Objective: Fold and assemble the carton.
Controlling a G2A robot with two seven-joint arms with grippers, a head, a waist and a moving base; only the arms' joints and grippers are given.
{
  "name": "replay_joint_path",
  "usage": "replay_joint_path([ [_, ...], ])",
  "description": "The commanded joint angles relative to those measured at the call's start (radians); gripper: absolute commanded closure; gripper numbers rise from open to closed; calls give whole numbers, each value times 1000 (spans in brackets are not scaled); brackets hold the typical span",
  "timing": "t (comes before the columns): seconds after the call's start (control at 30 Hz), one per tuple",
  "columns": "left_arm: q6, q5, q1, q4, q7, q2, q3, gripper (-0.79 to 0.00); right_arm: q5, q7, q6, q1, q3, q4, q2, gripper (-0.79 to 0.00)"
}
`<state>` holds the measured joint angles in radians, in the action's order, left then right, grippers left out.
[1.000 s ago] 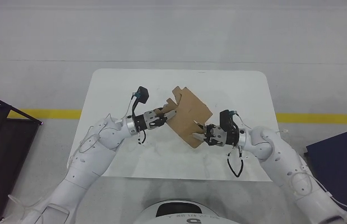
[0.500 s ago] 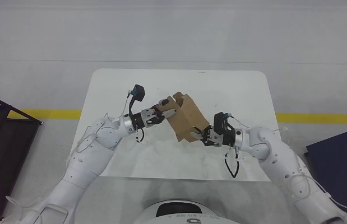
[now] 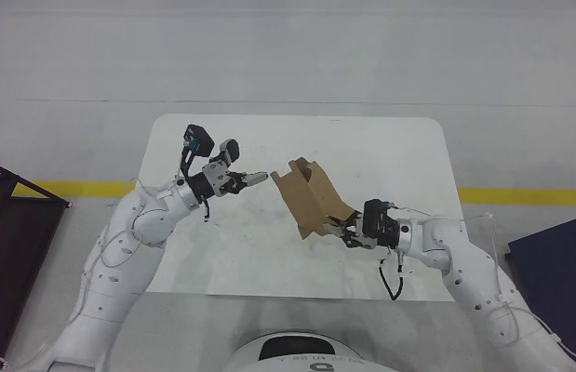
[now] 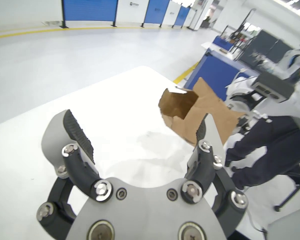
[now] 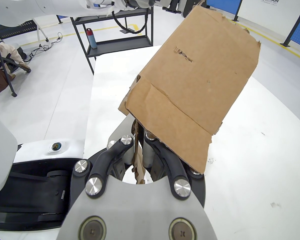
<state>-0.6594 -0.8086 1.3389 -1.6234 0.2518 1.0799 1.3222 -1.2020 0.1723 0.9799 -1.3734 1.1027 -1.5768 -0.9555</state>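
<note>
A brown carton (image 3: 311,197) is opened into a tube and held tilted above the middle of the white table (image 3: 399,149). Its open end (image 4: 179,106) faces my left gripper. My right gripper (image 3: 347,231) is shut on a flap at the carton's near right end; in the right wrist view the flap (image 5: 138,148) is pinched between the fingers while the carton's broad panel (image 5: 195,83) rises above. My left gripper (image 3: 258,176) hangs open to the left of the carton, apart from it, with nothing between its fingers (image 4: 77,136).
The table's left and far parts lie bare around the arms. A dark rack (image 3: 18,223) stands off the table's left side, a dark blue object (image 3: 557,270) off its right. A yellow floor line (image 3: 520,196) runs behind.
My left gripper has let go of the carton's left end and drawn back to the left, opening. The right gripper has kept its hold, and the carton has opened from flat into a tube.
</note>
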Motion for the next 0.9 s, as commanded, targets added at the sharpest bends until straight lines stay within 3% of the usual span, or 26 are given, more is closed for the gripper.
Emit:
replay_joint_path([
  [0.0,29,-60,29,-46,-28,-2,12,-785,-31,15,10,-5,8,-15,3,0],
  [0.1,75,-117,53,-88,-47,-3,21,-785,-85,43,32,-17,22,-42,8,0],
  [0.27,67,-92,60,-102,-59,0,3,-785,-167,82,27,-49,54,-84,21,0],
  [0.43,61,15,64,-75,-97,3,15,-785,-165,92,24,-58,61,-85,23,0],
  [0.87,61,15,64,-75,-97,3,15,-785,-191,98,-15,-53,63,-113,21,0],
])
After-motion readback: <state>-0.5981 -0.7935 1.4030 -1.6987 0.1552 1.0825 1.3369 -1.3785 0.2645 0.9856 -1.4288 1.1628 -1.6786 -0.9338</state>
